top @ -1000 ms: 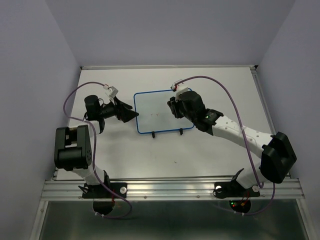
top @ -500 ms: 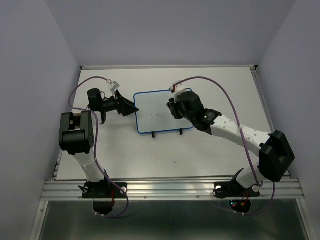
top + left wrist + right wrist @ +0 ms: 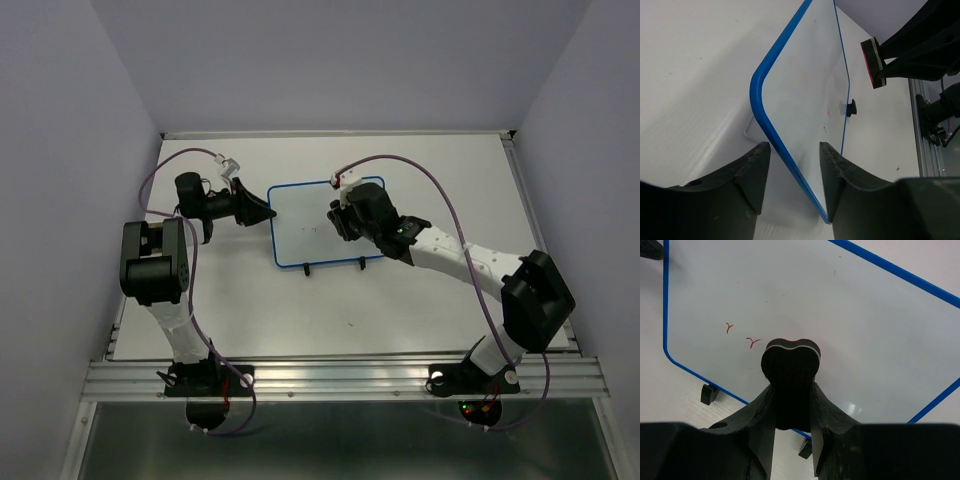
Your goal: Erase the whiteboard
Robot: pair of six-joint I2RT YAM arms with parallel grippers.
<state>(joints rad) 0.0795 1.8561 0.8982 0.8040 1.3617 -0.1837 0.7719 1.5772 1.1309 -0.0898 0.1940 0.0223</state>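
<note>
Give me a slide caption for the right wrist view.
Right pincer holds a black eraser block at the blue-framed whiteboard, beside two small red marks.

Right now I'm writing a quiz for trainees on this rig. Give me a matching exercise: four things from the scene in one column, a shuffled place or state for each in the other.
1. lobed black eraser with a red-and-white edge
2. two small red marks
3. left gripper
4. small black feet

A. on the white surface of the blue-framed whiteboard
B. open, a finger either side of the whiteboard's blue edge
C. sticking out at the whiteboard's near edge
D. clamped in the right gripper

Pairs: 1-D, 2-A, 3-B, 4-C
</note>
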